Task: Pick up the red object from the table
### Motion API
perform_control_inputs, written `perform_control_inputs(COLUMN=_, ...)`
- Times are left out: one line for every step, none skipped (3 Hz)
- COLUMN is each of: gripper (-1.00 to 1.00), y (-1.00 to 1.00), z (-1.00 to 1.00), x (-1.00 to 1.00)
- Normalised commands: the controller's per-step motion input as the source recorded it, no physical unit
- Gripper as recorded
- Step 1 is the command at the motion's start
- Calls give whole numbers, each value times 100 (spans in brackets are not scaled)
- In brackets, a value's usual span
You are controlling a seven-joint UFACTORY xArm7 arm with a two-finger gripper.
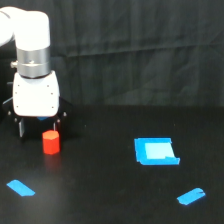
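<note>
Black table (110, 200) fills the lower view. White arm (32, 45) hangs at the exterior view's left, its tool (40, 131) open, fingers spread. Blue square patch (156, 151) lies well to the right. Red block (51, 142) stands upright on the table, just below the tool.

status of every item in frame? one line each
White xArm gripper: open, fingers down, hanging above and just behind the block, holding nothing.
Small red-orange stubby block: upright on the table, not grasped.
Matte black table: bearing the block and blue pieces.
Blue square patch: flat, apart from the block.
Two blue tape strips: flat, untouched.
</note>
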Motion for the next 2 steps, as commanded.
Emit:
perform_control_inputs(gripper=70, y=-22, z=2, x=-25)
perform_control_inputs(gripper=47, y=-24, z=11, x=-21)
